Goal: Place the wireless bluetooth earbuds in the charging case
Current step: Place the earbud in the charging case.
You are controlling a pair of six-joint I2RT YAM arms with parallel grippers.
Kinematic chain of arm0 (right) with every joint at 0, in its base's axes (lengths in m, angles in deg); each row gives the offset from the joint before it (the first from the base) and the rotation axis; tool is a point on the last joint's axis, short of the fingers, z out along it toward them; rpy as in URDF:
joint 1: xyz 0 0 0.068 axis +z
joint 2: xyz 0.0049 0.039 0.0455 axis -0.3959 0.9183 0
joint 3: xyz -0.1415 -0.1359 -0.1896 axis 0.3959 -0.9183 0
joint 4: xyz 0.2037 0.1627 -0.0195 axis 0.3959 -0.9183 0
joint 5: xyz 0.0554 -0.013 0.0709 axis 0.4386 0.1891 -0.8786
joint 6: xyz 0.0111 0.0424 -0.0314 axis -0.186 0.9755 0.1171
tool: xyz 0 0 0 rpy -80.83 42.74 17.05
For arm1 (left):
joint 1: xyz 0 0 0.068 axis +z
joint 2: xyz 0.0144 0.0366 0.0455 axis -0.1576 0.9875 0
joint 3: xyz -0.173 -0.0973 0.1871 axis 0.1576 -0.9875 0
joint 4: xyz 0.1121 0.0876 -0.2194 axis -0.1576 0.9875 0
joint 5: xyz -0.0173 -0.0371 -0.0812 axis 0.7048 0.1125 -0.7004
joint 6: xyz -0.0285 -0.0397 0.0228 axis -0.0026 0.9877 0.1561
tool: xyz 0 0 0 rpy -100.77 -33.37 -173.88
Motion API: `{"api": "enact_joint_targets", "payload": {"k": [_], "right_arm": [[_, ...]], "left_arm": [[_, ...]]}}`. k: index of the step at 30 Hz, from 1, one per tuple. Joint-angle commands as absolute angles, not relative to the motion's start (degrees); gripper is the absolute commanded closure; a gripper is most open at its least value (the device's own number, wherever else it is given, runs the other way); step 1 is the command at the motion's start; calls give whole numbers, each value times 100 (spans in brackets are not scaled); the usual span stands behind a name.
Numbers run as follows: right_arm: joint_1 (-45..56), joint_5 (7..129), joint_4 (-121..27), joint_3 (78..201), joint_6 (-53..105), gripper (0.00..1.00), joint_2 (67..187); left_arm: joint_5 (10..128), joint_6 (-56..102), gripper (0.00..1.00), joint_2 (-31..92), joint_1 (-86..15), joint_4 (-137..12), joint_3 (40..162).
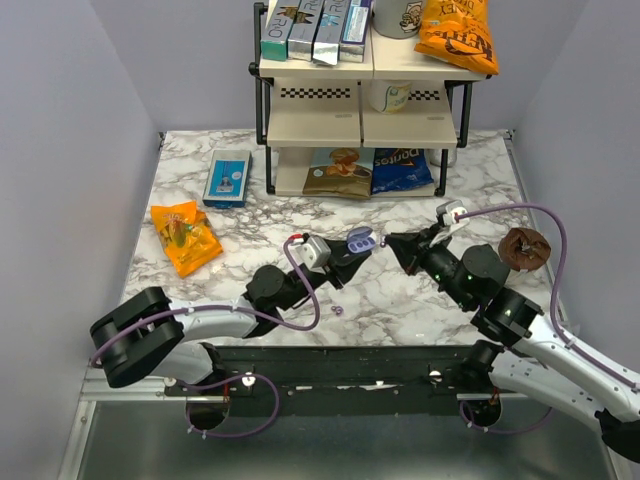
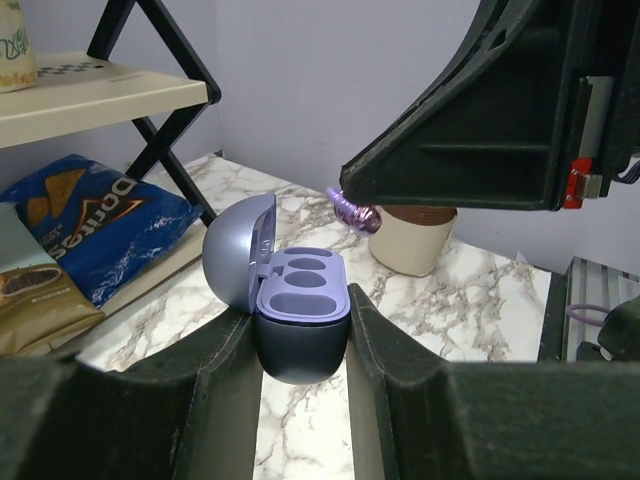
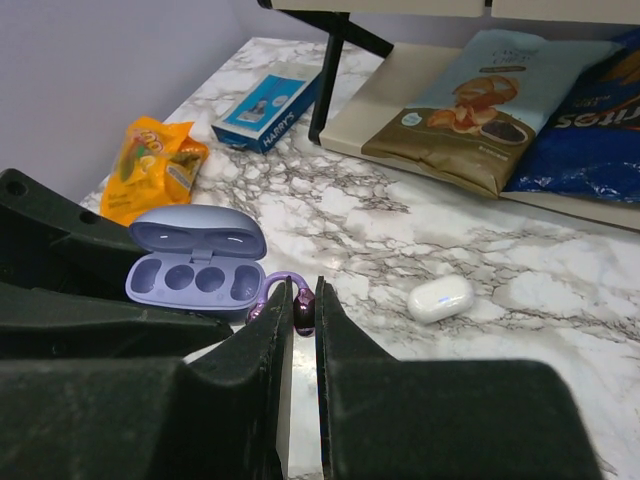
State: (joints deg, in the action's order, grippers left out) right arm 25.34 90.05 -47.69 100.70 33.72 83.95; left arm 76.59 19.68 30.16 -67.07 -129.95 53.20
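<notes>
Holds the open charging case (image 2: 300,320) firmly in left hand (image 2: 300,345), wells empty. Pinches one earbud (image 3: 303,315) in right hand (image 3: 302,295) beside it. Needs seating, then second earbud (image 1: 337,311) from table (image 1: 250,225).

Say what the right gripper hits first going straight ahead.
Probably the open charging case, held in the left gripper just ahead of the right gripper and its earbud; depth is unclear.

A robotics lab test cell dressed like a small shop: plain grey walls (image 1: 70,120) box in a marble-patterned table (image 1: 260,215), a left arm (image 1: 215,322) and a right arm (image 1: 560,345) are bolted to a black rail (image 1: 340,365) at its near edge, and a shelf rack (image 1: 312,125) holds snack bags (image 1: 402,170) and boxed goods (image 1: 315,30).
</notes>
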Motion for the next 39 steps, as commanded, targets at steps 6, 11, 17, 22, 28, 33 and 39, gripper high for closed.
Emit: {"api": "enact_joint_targets", "payload": {"k": [6, 11, 17, 22, 28, 33, 39], "right_arm": [[2572, 8978, -4092, 10171, 3194, 99, 8519], [2572, 9075, -3934, 10171, 3176, 99, 8607], [2590, 9128, -3767, 10154, 3141, 99, 8747], [2616, 9093, -3670, 10110, 3203, 99, 8774], [2607, 9128, -3670, 10066, 3343, 99, 8757], [2616, 9084, -3661, 10013, 3571, 99, 8748], [2607, 9031, -3687, 9952, 3756, 99, 8730]], "left_arm": [[7508, 2187, 100, 3264, -6725, -13218, 5760], [7500, 2292, 100, 3387, -6725, -13130, 5865], [7499, 2327, 100, 3413, -6734, -13068, 5927], [7491, 2319, 100, 3431, -6743, -13138, 5927], [7552, 2266, 100, 3466, -6769, -13366, 5866], [7693, 2240, 100, 3536, -6796, -13657, 5787], [7860, 2169, 100, 3580, -6822, -13868, 5743]]}}
